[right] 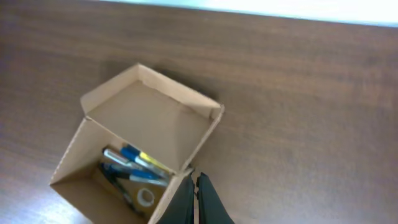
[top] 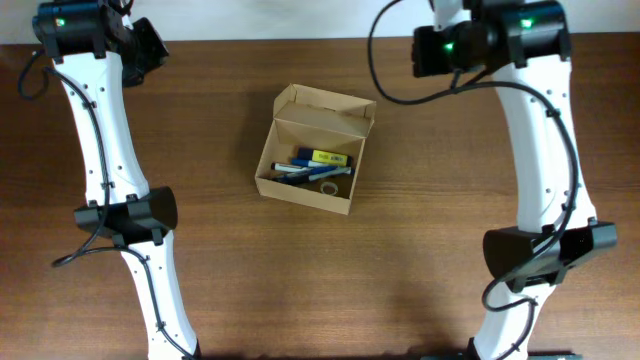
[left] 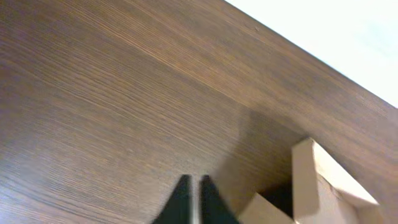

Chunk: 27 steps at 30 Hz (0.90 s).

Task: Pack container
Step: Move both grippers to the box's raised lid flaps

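I see the container point(top: 322, 110) open mid-bench, pens point(top: 318, 160) inside. The left gripper point(left: 191, 202) and right gripper point(right: 195, 199) jaws are pressed together, holding nothing.

Even bright light, soft wrist-view blur

Overhead view looks straight down at the tabletop point(top: 430, 130); both raised wrist views slant down, sharing the container point(top: 322, 110).
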Each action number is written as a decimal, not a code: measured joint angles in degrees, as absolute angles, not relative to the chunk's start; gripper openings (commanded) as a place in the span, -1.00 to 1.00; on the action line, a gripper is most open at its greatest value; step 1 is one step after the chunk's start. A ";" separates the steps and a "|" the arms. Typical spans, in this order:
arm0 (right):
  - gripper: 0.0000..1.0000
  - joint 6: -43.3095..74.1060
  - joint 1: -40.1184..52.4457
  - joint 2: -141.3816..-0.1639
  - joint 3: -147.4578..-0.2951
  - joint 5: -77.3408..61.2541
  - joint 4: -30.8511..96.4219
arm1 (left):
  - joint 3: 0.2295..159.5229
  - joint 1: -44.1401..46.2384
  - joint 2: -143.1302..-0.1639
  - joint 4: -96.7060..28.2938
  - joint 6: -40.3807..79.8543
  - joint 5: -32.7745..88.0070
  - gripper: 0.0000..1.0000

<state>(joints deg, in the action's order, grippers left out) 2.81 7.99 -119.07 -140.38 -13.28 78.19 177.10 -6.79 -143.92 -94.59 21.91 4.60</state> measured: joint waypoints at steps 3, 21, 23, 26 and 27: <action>-0.92 3.99 6.46 -120.81 -139.92 -13.91 80.38 | 177.10 -6.31 -144.07 -94.85 20.23 7.88 -0.96; -0.92 9.02 5.13 -130.96 -104.18 -32.77 51.92 | 174.21 -1.26 -153.03 -96.25 15.57 16.12 -0.96; -0.93 9.06 6.00 -130.98 -102.19 -36.29 46.81 | 174.21 -1.26 -153.03 -96.27 15.38 16.10 -0.96; -0.93 9.08 7.60 -131.00 -101.34 -39.79 41.67 | 174.21 -1.26 -153.03 -96.25 14.87 16.08 -0.96; -0.92 9.06 8.05 -131.00 -101.34 -40.56 40.36 | 174.21 -1.26 -153.03 -96.25 14.70 16.08 -0.95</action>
